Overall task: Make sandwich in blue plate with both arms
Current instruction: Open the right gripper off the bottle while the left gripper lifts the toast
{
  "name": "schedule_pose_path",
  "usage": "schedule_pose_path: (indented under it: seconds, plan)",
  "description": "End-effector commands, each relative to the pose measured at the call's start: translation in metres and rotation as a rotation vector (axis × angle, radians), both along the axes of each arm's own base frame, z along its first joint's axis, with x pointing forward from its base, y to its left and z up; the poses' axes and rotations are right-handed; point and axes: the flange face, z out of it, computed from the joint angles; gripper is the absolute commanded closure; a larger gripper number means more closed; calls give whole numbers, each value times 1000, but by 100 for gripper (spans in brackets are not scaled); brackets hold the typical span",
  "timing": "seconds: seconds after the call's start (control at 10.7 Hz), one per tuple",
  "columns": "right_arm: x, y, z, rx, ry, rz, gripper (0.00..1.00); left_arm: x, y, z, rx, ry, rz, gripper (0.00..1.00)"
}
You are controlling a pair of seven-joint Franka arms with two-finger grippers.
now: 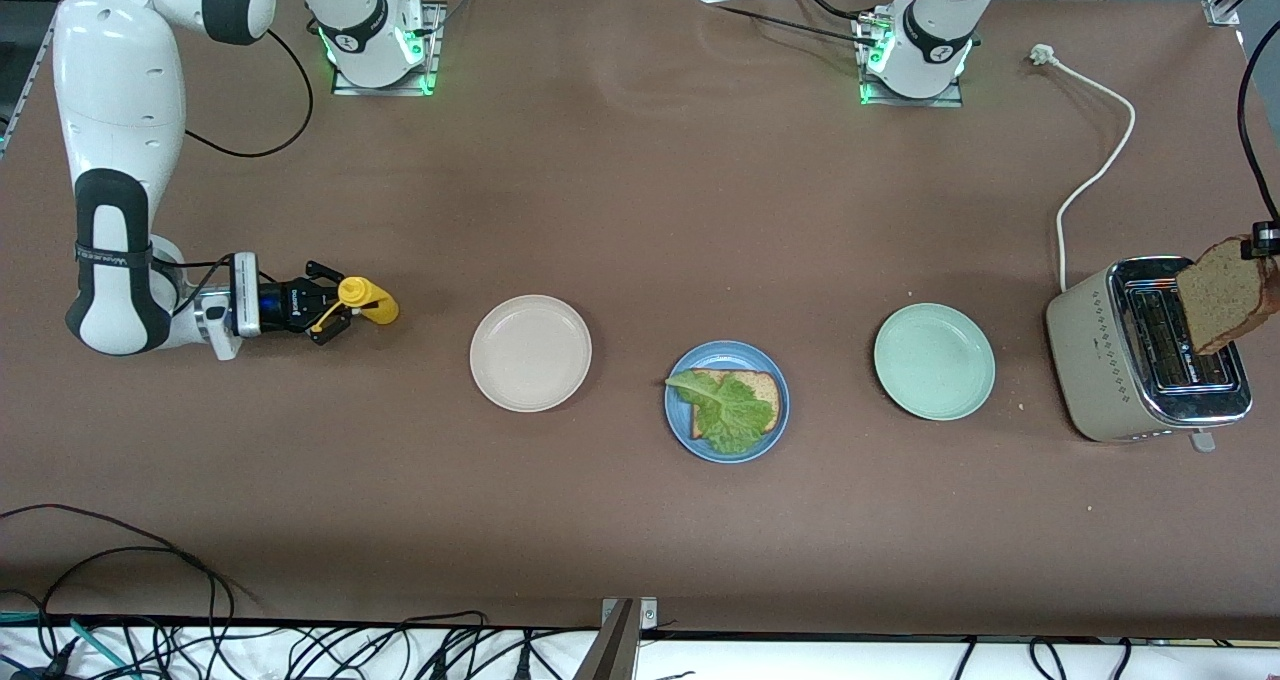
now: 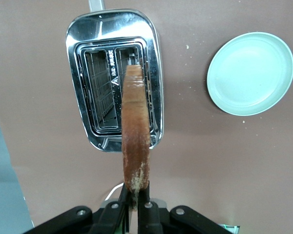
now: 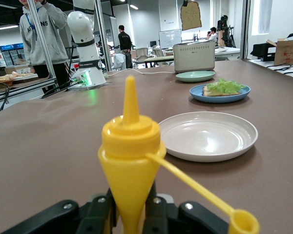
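L gripper [image 2: 133, 207] is clamped narrow on the crust edge of a brown bread slice [image 2: 135, 141], which is held upright over the toaster [image 2: 151, 58], edge-on to the slots. That suits a straight lift out of a slot. In front view the slice [image 1: 1228, 292] hangs above the toaster [image 1: 1100, 360] at the L arm's end of the table. A white cord [image 1: 1100, 165] is trailed from the toaster's base toward 12 o'clock.

From the toaster, the mint-green plate [image 1: 934, 361] is found at approx 9 o'clock, bare. From that, the blue plate [image 1: 727, 401] sits at roughly 8 o'clock, w/ one bread slice [image 1: 762, 390] and a lettuce leaf [image 1: 728, 410] laid on it; the top slice is not yet on, so the held bread is probably meant for there.

R gripper [image 1: 335, 309] is low at the R arm's end, around the yellow squeeze bottle [image 1: 366, 300], which is seen standing w/ nozzle up and cap dangling in the R wrist view [image 3: 131, 161]. Whether the jaws actually press it cannot be told. The cream plate [image 1: 530, 353] lies at approx 3 o'clock of the bottle, empty.
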Motion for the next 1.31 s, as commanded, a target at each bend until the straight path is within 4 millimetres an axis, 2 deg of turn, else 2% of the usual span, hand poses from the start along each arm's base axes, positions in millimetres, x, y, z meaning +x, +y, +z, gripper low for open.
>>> schedule_pose_path:
  seconds: [0.0,0.09,0.19,0.37,0.56,0.75,1.03,1.22]
  plan:
    - [6,-2,-1,27,5,-6,48,-2,2,10,-48,-6,-1,100]
    - [7,-2,-1,26,8,-6,33,-1,-1,10,-50,-8,-10,100]
    - [7,-3,-1,25,9,-7,30,1,-9,10,-52,-6,-22,100]
    - [5,-11,-2,21,16,-15,13,7,-32,11,-58,-10,-55,100]
    - [0,-29,-5,13,22,-38,3,19,-56,-6,-122,-21,-96,100]
    - [-4,-53,-4,-33,57,-30,3,20,-93,-21,-195,-73,-116,100]
    - [-7,-97,13,-156,183,-9,1,18,-141,-47,-340,-145,-36,100]
    - [9,-141,60,-282,237,-5,1,23,-184,-61,-424,-170,-7,100]
